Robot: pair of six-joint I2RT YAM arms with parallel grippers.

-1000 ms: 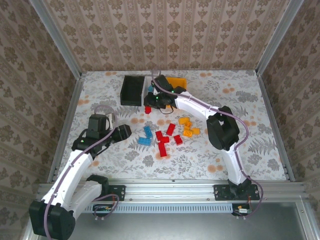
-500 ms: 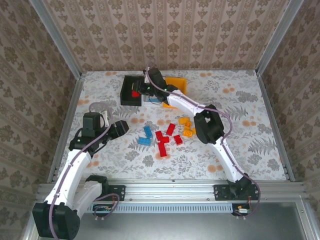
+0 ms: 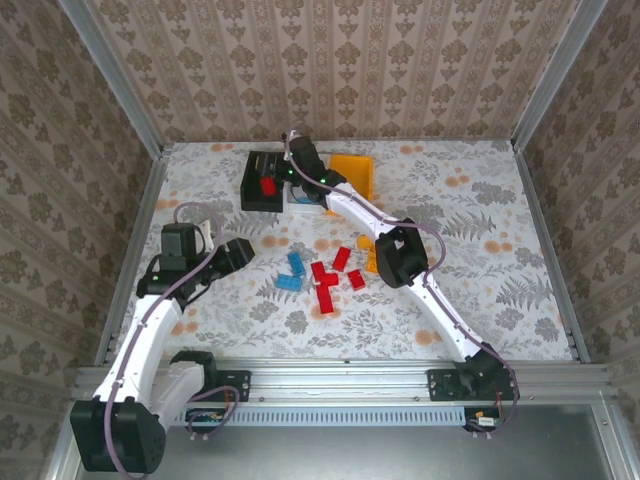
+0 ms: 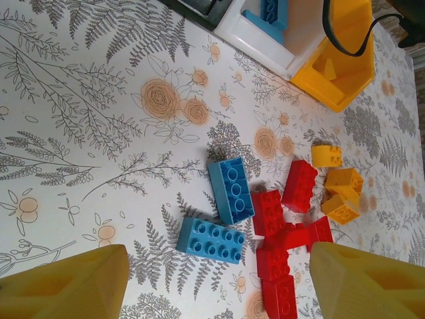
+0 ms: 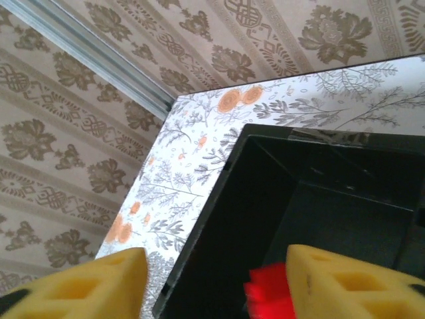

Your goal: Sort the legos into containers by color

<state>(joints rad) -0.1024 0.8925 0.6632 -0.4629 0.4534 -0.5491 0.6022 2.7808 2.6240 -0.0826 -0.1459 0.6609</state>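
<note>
The right pincer [image 5: 212,272] hangs over the black bin [image 3: 258,168] at the far side of the desk [image 3: 480,200], its yellow fingers [image 5: 80,282] standing well apart and clamping nothing. Between them, close by the right-hand finger in the wrist view, a red brick [image 3: 268,186] lies inside the black bin. Whether it touches that finger cannot be told. Just to the right of this pincer sits the white bin [image 4: 255,38] with a blue brick [image 4: 271,10] in it. Beyond that stands the orange bin [image 3: 355,168].

The left pincer [image 3: 243,254] hovers above the desk nearer the arm bases, jaws wide open and empty. Right ahead of it and between its fingers lie two blue bricks [image 4: 231,189], one flat with its studs up and the other beside it at an angle. Further out and to its right is a huddle of red bricks [image 4: 267,212], several touching each other. Past those lie three yellow bricks [image 4: 344,179], close together, on the side toward the orange bin
</note>
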